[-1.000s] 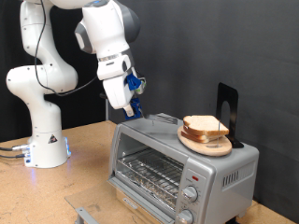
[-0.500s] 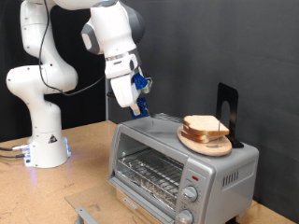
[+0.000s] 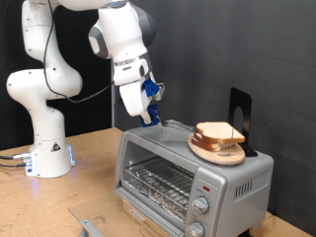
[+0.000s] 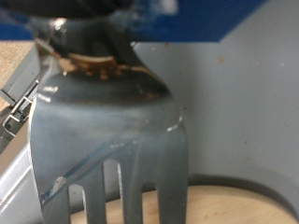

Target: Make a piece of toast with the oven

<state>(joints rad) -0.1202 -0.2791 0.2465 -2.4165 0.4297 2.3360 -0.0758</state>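
Observation:
Slices of toast [image 3: 219, 132] are stacked on a round wooden plate [image 3: 217, 151] on top of the silver oven [image 3: 232, 183]. My gripper [image 3: 148, 107] hangs above the oven's top, at its end towards the exterior view's left, a short way from the plate. It is shut on a metal fork [image 3: 154, 119] that points nearly level, towards the toast. Up close in the wrist view, the fork [image 4: 103, 131] has its tines over the grey oven top [image 4: 243, 112], near the plate's rim [image 4: 224, 203]. The oven's wire rack [image 3: 158, 183] shows, with no bread on it.
The oven door [image 3: 94, 219] seems to lie folded down at the front, its handle near the exterior view's bottom edge. A black upright stand [image 3: 240, 117] rises behind the plate. The arm's white base [image 3: 44, 148] stands on the wooden table at the exterior view's left.
The gripper with the fork has moved towards the exterior view's right, closer to the plate of toast. The toast and oven have not moved.

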